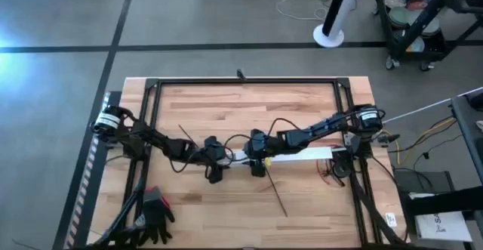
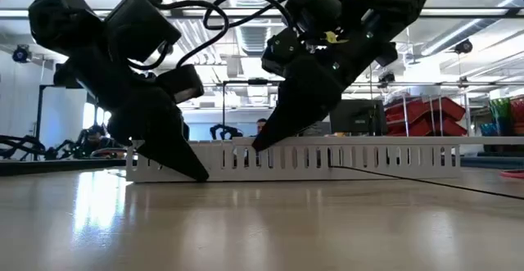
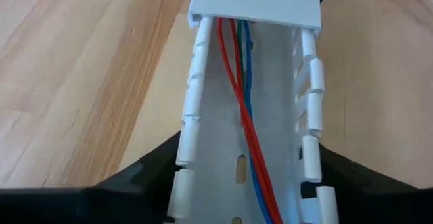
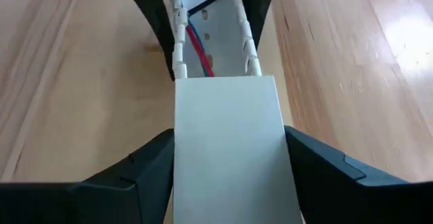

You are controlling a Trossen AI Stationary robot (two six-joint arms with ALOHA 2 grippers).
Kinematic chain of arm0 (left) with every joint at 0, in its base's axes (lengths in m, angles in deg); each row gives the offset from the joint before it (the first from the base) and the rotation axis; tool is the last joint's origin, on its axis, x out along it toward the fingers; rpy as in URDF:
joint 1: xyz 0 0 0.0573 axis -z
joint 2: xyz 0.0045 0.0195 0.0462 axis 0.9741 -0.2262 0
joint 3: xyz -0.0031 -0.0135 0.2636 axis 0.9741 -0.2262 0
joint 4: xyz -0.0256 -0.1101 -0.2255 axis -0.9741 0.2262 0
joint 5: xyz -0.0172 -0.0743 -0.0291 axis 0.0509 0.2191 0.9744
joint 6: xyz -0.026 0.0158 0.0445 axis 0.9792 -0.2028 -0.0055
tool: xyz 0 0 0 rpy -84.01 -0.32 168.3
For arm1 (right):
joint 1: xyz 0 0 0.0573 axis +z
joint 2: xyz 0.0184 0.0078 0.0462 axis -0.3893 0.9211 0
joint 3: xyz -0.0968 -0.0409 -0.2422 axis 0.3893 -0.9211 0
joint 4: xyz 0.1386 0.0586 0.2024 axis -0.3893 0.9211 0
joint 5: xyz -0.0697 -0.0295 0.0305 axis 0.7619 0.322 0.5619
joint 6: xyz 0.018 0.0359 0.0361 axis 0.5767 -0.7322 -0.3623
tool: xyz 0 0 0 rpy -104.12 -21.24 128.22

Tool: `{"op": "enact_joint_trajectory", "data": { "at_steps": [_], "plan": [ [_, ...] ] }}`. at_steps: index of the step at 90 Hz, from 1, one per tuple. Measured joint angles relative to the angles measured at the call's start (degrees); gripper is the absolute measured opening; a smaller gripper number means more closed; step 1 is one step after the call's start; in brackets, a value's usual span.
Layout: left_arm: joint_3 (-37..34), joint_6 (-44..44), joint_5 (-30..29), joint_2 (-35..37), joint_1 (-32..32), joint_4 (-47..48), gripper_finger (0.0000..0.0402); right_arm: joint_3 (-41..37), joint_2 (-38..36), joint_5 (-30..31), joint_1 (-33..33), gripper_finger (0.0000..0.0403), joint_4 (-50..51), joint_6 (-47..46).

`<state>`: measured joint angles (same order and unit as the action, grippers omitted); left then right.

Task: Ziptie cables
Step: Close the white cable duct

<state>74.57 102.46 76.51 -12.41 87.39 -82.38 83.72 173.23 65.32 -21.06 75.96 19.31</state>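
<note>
A long white slotted duct [image 1: 302,156] lies on the wooden table, left to right. A flat lid [image 4: 230,149] covers most of it. Its left end is uncovered, and the cables [image 3: 247,116], red, green and blue wires, run along its floor there. My left gripper [image 3: 247,183] straddles the uncovered left end [image 1: 219,163], one finger at each slotted wall. My right gripper [image 4: 230,170] straddles the lidded part [image 1: 258,162] just to the right, facing the left gripper. In the low view both grippers [image 2: 196,169] [image 2: 260,144] slant down to the duct [image 2: 368,156]. My left gripper pinches the duct's uncovered left end between its two fingers, one against each slotted side wall [image 3: 184,158]. The fingers slant down from the left, across the duct. The duct rests flat on the table. My right gripper pinches the lidded part of the duct, near the lid's left edge, a finger on each long side [image 4: 177,176]. The fingers slant down from the right, across the duct, which stays on the table.
A thin black strip [image 1: 276,195] sticks out of a slot in the duct's front wall, another [image 1: 186,134] lies behind the left arm. A small tangle of reddish wires [image 1: 327,173] sits at the duct's right end. A black glove [image 1: 155,207] lies front left. Black frame rails [image 1: 241,81] edge the table.
</note>
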Motion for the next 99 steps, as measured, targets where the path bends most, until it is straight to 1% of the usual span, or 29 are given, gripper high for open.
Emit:
{"op": "enact_joint_trajectory", "data": {
  "at_steps": [4, 17, 28, 41, 61, 71, 86, 99],
  "plan": [
    [0.0, 0.1, 0.0, 0.0, 0.0, 0.0, 0.0224, 0.0, 0.0, -0.2, 0.0, 0.023, 0.0, 0.3],
    [-0.1, -0.9, 0.0, 0.0, -0.1, -0.8, 0.0218, -0.1, 0.5, -3.5, -0.3, 0.023, -1.7, 1.8],
    [-0.3, -2.0, 0.2, -0.1, -0.6, -2.5, 0.0223, 0.4, 1.5, -5.1, -0.4, 0.0229, -3.0, 2.3],
    [-0.3, -3.0, 0.4, -0.1, -0.7, -3.3, 0.0224, 1.9, 3.0, -4.9, -0.3, 0.0231, -3.5, 1.5],
    [-0.5, -5.0, 0.6, -0.1, -0.8, -4.2, 0.0218, 5.4, 4.7, -5.8, -0.2, 0.0228, -0.8, 1.5],
    [-0.5, -5.9, -0.3, -0.1, -0.8, -4.5, 0.0223, 6.0, 4.8, -4.5, -0.1, 0.023, 0.3, 0.4],
    [-0.7, -6.1, -0.7, -0.1, -0.8, -5.0, 0.0216, 5.7, 4.1, -9.0, 0.0, 0.023, 1.8, 5.4],
    [-1.5, -5.8, -0.7, -0.1, -0.8, -5.7, 0.0218, 5.7, 4.1, -10.5, 0.4, 0.0225, 3.2, 7.7]
  ]
}}
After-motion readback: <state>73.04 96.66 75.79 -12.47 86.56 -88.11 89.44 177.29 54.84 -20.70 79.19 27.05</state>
